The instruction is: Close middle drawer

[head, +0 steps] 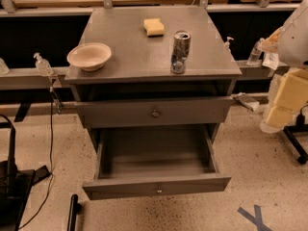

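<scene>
1. A grey metal cabinet (219, 129) stands on a speckled floor (260, 177), seen from the front and above.
2. The middle drawer (125, 187), a wide, shallow grey metal drawer with a plain flat front and a tiny round centre knob (159, 190), is pulled far out toward the viewer. Its inside is open to view.
3. Above it, the top grey drawer (115, 112), which has a larger, darker knob (155, 113), juts out slightly from the cabinet.
4. On the grey tabletop (130, 59) sit a shallow beige bowl (89, 56) near the front left corner, a yellow rectangular sponge (154, 26) toward the back, and an upright silver drink can (181, 52) at front right.
5. The end effector (272, 40), pale and rounded, is at the upper right edge, beside the cabinet and well apart from the middle drawer. I cannot tell how wide it stands.
6. A pale yellow, blocky gripper finger shows below it.
7. A blue tape cross (255, 216) marks the floor at lower right.
</scene>
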Motion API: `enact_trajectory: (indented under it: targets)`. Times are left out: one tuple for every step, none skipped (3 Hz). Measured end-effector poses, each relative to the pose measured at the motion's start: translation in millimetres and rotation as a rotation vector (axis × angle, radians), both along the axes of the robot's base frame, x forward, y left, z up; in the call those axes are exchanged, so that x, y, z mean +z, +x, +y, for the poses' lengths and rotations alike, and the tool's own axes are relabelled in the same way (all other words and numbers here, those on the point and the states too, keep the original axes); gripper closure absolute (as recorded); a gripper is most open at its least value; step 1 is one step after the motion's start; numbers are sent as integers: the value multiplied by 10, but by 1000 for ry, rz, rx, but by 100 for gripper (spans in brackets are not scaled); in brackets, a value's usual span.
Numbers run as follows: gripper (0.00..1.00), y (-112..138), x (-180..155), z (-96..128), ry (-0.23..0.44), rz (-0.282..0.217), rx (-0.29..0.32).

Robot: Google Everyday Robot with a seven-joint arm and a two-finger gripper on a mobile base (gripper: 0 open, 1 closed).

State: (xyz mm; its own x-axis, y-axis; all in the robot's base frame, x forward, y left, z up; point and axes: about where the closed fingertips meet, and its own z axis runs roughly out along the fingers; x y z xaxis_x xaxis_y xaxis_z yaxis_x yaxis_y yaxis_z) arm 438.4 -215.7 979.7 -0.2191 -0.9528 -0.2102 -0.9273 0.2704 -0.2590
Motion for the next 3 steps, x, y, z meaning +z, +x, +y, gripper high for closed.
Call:
enact_trajectory:
  targets:
    - [0, 0, 0, 0, 0, 0, 0]
    - [0, 83, -1, -50, 49, 1, 21]
    - [0, 62, -165, 123, 161, -11, 99]
